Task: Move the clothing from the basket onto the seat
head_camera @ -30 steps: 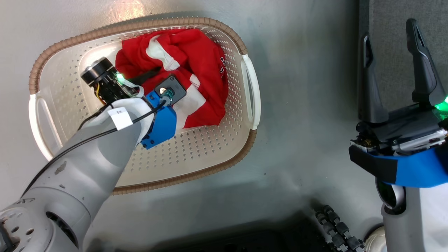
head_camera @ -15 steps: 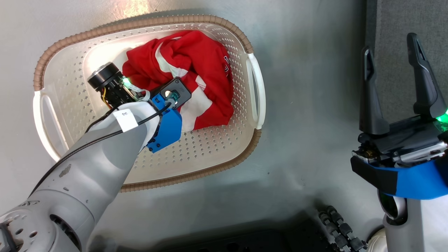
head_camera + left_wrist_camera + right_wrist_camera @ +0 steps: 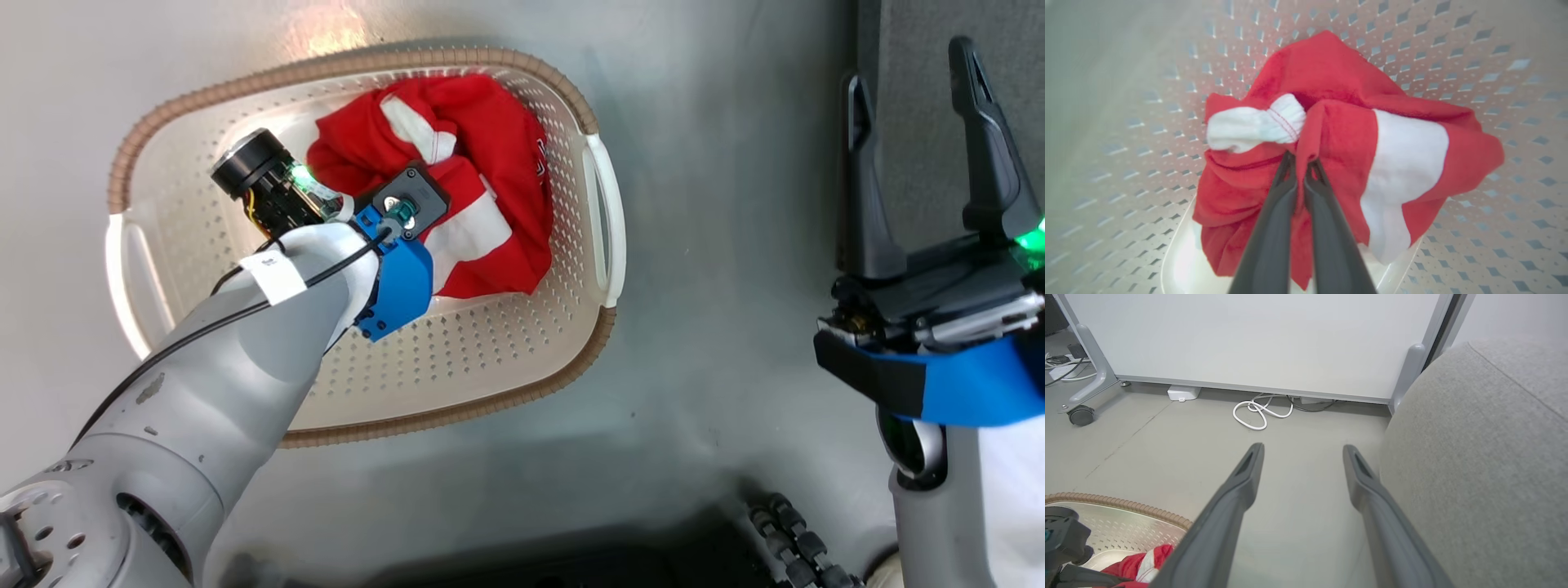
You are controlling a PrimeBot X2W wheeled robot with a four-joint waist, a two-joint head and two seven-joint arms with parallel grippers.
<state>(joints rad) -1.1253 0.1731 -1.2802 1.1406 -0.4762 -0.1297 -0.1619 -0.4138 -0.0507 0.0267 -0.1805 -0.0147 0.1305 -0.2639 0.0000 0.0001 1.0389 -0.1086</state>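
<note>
Head view: the clothing (image 3: 498, 155) sits in the basket (image 3: 457, 367); left wrist view: the fingers (image 3: 1269, 220) of the left gripper (image 3: 1300, 158), open a second ago, now pinch a red fold, ready to lift; right wrist view: the right gripper (image 3: 1302, 448) gapes empty beside the seat (image 3: 1474, 457).

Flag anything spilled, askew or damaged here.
Nothing damaged or spilled. The clothing is bunched inside the upright basket, pinched by the left end effector. One untidy item: a white cable coiled loose on the floor by the wall panel.

One basket (image 3: 457, 359), one heap of clothing (image 3: 1331, 69), one seat (image 3: 1474, 457), two claws: left claw (image 3: 1301, 160), right claw (image 3: 1303, 448).
</note>
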